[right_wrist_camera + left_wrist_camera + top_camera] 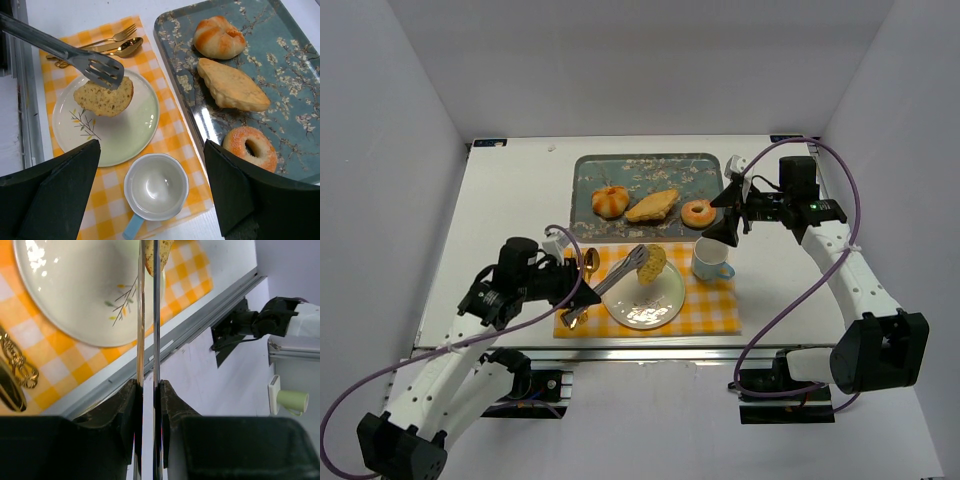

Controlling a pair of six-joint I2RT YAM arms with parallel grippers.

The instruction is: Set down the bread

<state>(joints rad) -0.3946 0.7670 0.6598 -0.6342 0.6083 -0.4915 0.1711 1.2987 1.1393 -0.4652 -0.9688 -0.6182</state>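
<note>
A half-round piece of bread [652, 264] is pinched between the blades of metal tongs [615, 278] over the pale green plate [645, 305]. My left gripper [567, 280] is shut on the tongs' handles [156, 315]; its jaws [148, 385] press both arms close together. The right wrist view shows the bread [103, 97] tilted under the slotted tongs head [95, 67] above the plate's [130, 135] far half; contact with the plate is unclear. My right gripper [725, 215] hangs open above the cup, holding nothing.
A white cup with a blue handle [156, 186] stands on the yellow checked cloth [710, 300] right of the plate. A blue floral tray [590, 170] behind holds a round bun [610, 200], a long pastry [653, 206] and a doughnut [697, 213]. Gold fork and spoon [117, 45] lie left of the plate.
</note>
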